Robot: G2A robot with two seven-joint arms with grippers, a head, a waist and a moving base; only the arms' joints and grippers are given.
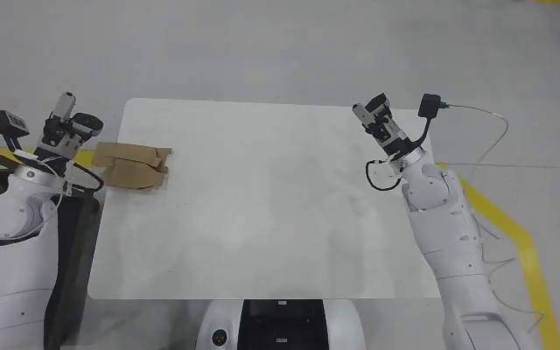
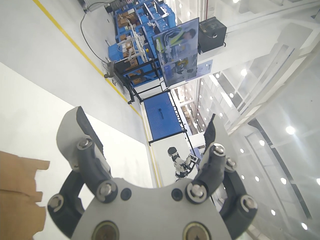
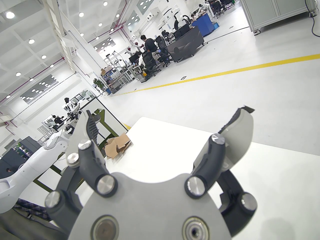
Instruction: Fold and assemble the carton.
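Left claw (image 2: pixel 146 118): jaws spread wide, nothing between them. It is held off the left edge of the worktop (image 1: pixel 280 219), just beside the carton's outer end.
Right claw (image 3: pixel 166 113): jaws spread wide, nothing gripped. It is held over the far right part of the worktop, well apart from the carton.
Carton (image 1: pixel 131 164): brown corrugated board, flattened. It lies at the left edge of the worktop, with its outer end reaching past that edge. The notched flaps point toward the worktop centre, and neither claw touches it.
Worktop: white, matte, rectangular slab with rounded corners.
Floor (image 1: pixel 262 52): pale grey and smooth, marked with yellow line (image 3: pixel 225 72) tape on both sides of the worktop.
Blue panel (image 2: pixel 162 121): stands in a black frame beyond the yellow line and carries a small dark mark, too small to read.
Screen (image 2: pixel 180 53): large display on a black stand, showing a picture with small text blocks that cannot be read.
Blue shelving (image 2: pixel 135 38): racks loaded with brown boxes, behind the screen.
Grey cabinet (image 3: pixel 272 1): aluminium-framed enclosure across the floor, with a cable running down its side.
Desks (image 3: pixel 185 43): a row with black chairs and monitors, far across the hall.
Ceiling: white beams with round lamps, lit.
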